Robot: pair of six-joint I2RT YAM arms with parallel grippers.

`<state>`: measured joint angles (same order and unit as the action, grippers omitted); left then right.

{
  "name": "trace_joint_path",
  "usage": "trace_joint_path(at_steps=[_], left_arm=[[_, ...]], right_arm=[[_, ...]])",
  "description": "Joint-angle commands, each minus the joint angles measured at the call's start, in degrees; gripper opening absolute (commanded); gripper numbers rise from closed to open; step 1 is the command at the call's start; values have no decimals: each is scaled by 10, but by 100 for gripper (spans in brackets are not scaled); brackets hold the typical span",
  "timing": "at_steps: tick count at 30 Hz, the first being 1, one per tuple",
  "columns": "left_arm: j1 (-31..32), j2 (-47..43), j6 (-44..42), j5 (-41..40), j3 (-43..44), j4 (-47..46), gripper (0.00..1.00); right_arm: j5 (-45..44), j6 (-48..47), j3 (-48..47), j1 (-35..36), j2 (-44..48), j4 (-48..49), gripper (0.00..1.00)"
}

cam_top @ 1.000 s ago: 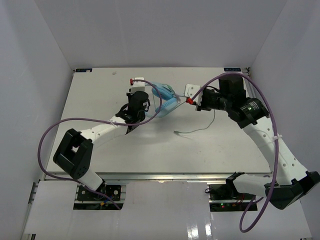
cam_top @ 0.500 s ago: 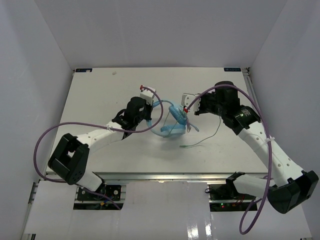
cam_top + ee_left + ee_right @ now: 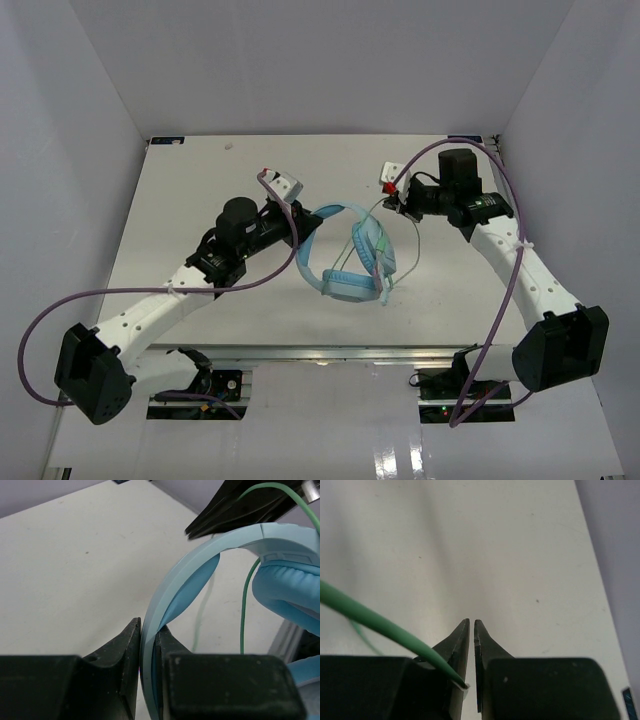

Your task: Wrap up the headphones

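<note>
The light blue headphones hang over the middle of the table, headband to the left and both earcups to the right. My left gripper is shut on the headband, which runs between its jaws. An earcup fills the right of the left wrist view. The thin green cable crosses the earcups and rises to my right gripper. In the right wrist view that gripper is shut on the cable, pinched low between the jaws.
Thick purple robot cables loop along both arms. The white table is walled on the left, back and right. A slack loop of the cable hangs right of the earcups. The right gripper's dark fingers show above the headband.
The headphones have come from the far middle toward the table's centre, carried by the left gripper. The loose cable has left the table. The right gripper has come lower, still close to the headphones.
</note>
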<state>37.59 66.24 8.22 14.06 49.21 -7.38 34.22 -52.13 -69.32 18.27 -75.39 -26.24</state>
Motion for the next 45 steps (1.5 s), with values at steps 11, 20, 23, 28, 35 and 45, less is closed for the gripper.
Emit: trace_joint_path(at_steps=[11, 20, 23, 28, 35, 45], left_arm=[[1, -23, 180, -37, 175, 9, 0], [1, -20, 256, -208, 249, 6, 0], [0, -17, 282, -252, 253, -15, 0], [1, 3, 308, -272, 273, -30, 0], [1, 13, 291, -374, 306, -26, 0], [1, 25, 215, -567, 267, -23, 0]], right_arm=[[436, 447, 112, 5, -34, 301, 52], [410, 693, 269, 45, -12, 652, 56], [408, 729, 282, 60, -12, 700, 56], [398, 764, 281, 78, -24, 740, 54], [384, 717, 319, 79, 4, 699, 35], [259, 477, 246, 94, 74, 369, 8]])
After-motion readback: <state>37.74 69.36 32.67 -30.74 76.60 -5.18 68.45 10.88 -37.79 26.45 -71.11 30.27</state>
